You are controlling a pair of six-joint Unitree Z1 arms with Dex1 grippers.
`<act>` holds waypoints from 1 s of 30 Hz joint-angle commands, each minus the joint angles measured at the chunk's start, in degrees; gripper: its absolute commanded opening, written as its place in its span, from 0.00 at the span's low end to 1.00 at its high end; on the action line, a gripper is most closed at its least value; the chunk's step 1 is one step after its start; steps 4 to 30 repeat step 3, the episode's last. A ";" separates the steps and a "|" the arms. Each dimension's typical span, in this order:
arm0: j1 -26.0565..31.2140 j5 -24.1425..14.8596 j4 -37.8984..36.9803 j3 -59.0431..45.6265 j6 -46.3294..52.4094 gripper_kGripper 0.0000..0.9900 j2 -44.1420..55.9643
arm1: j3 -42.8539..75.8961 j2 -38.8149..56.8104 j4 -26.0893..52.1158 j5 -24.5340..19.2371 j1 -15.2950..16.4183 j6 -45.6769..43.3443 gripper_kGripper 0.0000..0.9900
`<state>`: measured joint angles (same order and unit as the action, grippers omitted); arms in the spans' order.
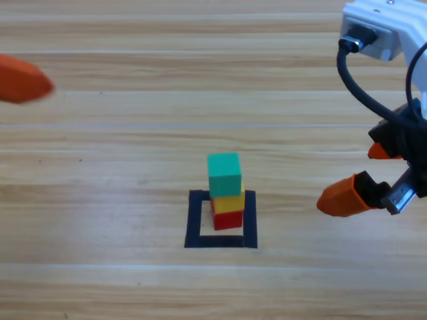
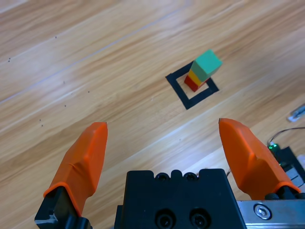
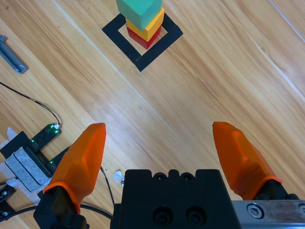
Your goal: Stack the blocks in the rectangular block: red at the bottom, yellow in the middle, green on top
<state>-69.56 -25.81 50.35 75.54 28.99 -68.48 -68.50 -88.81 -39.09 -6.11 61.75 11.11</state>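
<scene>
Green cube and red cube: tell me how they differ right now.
The green cube sits on top of the stack; the red cube is at the bottom, on the wood inside the black tape square. Green's top face is bare; red is under the yellow cube. Both look equal in size.

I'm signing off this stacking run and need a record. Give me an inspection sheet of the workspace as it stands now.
Surface: wooden table, planks bare around the stack.
Job's things: red cube at the bottom, yellow cube on it, green cube on top; the stack stands inside the black tape square, slightly askew.
Clutter: nothing seen on the table in the high view.
Grippers: left gripper open, empty, drawn back to the left edge; right gripper open, empty, right of the stack, apart from it.
Cables: black cable on the right arm; thin wires in the right wrist view.
Surroundings: circuit boards with green lights, a metal strip.
</scene>
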 commanded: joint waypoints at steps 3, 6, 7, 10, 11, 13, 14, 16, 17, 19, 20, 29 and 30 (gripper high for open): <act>-1.02 1.82 -2.98 -4.08 0.10 1.00 0.54 | 1.61 0.56 1.03 0.75 -1.45 -0.39 1.00; -1.02 1.82 -2.98 -4.08 0.10 1.00 0.54 | 1.61 0.56 1.03 0.75 -1.45 -0.39 1.00; -1.02 1.82 -2.98 -4.08 0.10 1.00 0.54 | 1.61 0.56 1.03 0.75 -1.45 -0.39 1.00; -1.02 1.82 -2.98 -4.08 0.10 1.00 0.54 | 1.61 0.56 1.03 0.75 -1.45 -0.39 1.00; -1.02 1.82 -2.98 -4.08 0.10 1.00 0.54 | 1.61 0.56 1.03 0.75 -1.45 -0.39 1.00; -1.02 1.82 -2.98 -4.08 0.10 1.00 0.54 | 1.61 0.56 1.03 0.75 -1.45 -0.39 1.00; -1.02 1.82 -2.98 -4.08 0.10 1.00 0.54 | 1.61 0.56 1.03 0.75 -1.45 -0.39 1.00; -1.02 1.82 -2.98 -4.08 0.10 1.00 0.54 | 1.61 0.56 1.03 0.75 -1.45 -0.39 1.00; -1.02 1.82 -2.98 -4.08 0.10 1.00 0.54 | 1.61 0.56 1.03 0.75 -1.45 -0.39 1.00; -1.02 1.82 -2.98 -4.08 0.10 1.00 0.54 | 1.61 0.56 1.03 0.75 -1.45 -0.39 1.00; -1.02 1.82 -2.98 -4.08 0.10 1.00 0.54 | 1.61 0.56 1.03 0.75 -1.45 -0.39 1.00; -1.02 1.82 -2.98 -4.08 0.10 1.00 0.54 | 1.61 0.56 1.03 0.75 -1.45 -0.39 1.00; -1.02 1.82 -2.98 -4.08 0.10 1.00 0.54 | 1.61 0.56 1.03 0.75 -1.45 -0.39 1.00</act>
